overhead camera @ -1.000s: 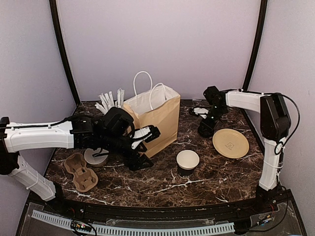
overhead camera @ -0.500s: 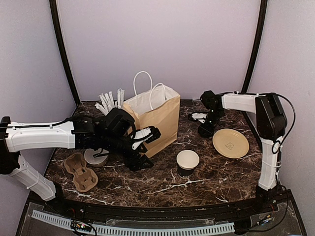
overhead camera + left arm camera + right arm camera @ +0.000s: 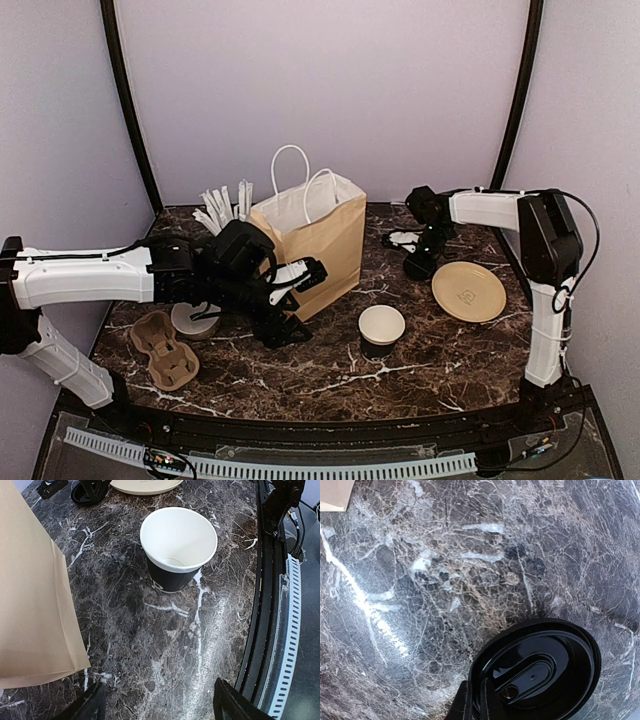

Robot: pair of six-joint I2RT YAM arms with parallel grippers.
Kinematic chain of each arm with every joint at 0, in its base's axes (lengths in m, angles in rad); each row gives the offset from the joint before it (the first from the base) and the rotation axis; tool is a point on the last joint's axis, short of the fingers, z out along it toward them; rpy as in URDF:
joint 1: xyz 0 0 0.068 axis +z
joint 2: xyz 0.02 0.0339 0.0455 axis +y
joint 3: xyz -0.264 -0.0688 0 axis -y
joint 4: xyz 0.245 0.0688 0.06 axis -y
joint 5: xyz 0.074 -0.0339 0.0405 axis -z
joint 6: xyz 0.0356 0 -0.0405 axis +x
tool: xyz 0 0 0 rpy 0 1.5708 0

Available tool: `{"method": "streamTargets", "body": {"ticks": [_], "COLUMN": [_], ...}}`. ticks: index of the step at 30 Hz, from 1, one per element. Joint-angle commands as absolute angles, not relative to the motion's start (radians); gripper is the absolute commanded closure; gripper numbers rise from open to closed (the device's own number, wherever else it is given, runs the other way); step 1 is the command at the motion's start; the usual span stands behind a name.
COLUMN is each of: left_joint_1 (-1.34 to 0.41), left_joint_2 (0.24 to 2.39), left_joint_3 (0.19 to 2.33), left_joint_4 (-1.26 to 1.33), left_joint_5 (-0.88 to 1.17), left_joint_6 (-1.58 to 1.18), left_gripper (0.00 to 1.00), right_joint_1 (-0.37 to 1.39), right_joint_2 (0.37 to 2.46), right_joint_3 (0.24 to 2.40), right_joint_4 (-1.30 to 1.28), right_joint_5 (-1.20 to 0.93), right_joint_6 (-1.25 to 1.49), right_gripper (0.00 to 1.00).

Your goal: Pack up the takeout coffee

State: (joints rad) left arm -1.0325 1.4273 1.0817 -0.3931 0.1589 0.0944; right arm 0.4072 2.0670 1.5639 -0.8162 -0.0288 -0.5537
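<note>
Right gripper point(image 3: 479, 696) clamps shut on the black lid point(image 3: 540, 667) at its rim, far right beside the plate point(image 3: 469, 291). Left gripper point(image 3: 298, 300) hangs wide open beside the bag point(image 3: 318, 245). Cup point(image 3: 178, 545) stands lidless, centre-near, well apart from the lid.

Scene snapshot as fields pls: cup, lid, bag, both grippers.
cup: black paper cup, upright, no lid on it, standing on the marble table apart from the bag
lid: round black lid, off the cup, on the table beside the tan plate
bag: brown paper bag, upright, mouth open
left gripper: open, empty, raised by the bag, facing the cup
right gripper: shut on the lid's rim
status: cup not yet in the bag
</note>
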Motion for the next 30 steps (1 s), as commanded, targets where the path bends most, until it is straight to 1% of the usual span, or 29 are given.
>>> {"method": "streamTargets", "body": {"ticks": [1,12,16,20,21,22,23,27,30], "left_joint_1": [-1.039,-1.038,-1.038,-1.039,-1.039,-1.039,-1.039,-1.039,-1.045], "left_joint_2": [1.423,1.418,1.42,1.387,1.379,1.366,1.357,1.387,1.43], "left_joint_3": [1.104,1.144,1.149,1.107,1.096,1.074,1.064,1.041,1.025], "left_joint_4": [-0.402,-0.379,-0.329,-0.146,-0.057,-0.001,0.111,0.387,0.568], "left_joint_5": [0.153,0.123,0.085,0.046,0.045,0.046,0.049,0.084,0.113], "left_joint_6": [0.11,0.16,0.175,0.223,0.235,0.259,0.273,0.349,0.378], "left_gripper": [0.24,0.21,0.22,0.19,0.11,0.06,0.02,0.01,0.02], "right_joint_1": [0.414,0.414,0.414,0.413,0.413,0.413,0.413,0.413,0.413], "right_joint_2": [2.069,1.908,1.863,1.763,1.736,1.712,1.69,1.609,1.577], "right_joint_3": [1.562,1.617,1.66,1.664,1.665,1.667,1.671,1.684,1.706], "right_joint_4": [-0.834,-0.916,-0.985,-1.013,-1.015,-1.02,-1.031,-1.07,-1.097], "right_joint_5": [-0.042,-0.225,-0.343,-0.519,-0.574,-0.628,-0.686,-0.928,-1.067], "right_joint_6": [-0.53,-0.496,-0.496,-0.493,-0.482,-0.482,-0.491,-0.527,-0.547], "right_gripper": [0.97,0.99,1.0,1.0,1.0,1.0,1.0,1.0,0.99]}}
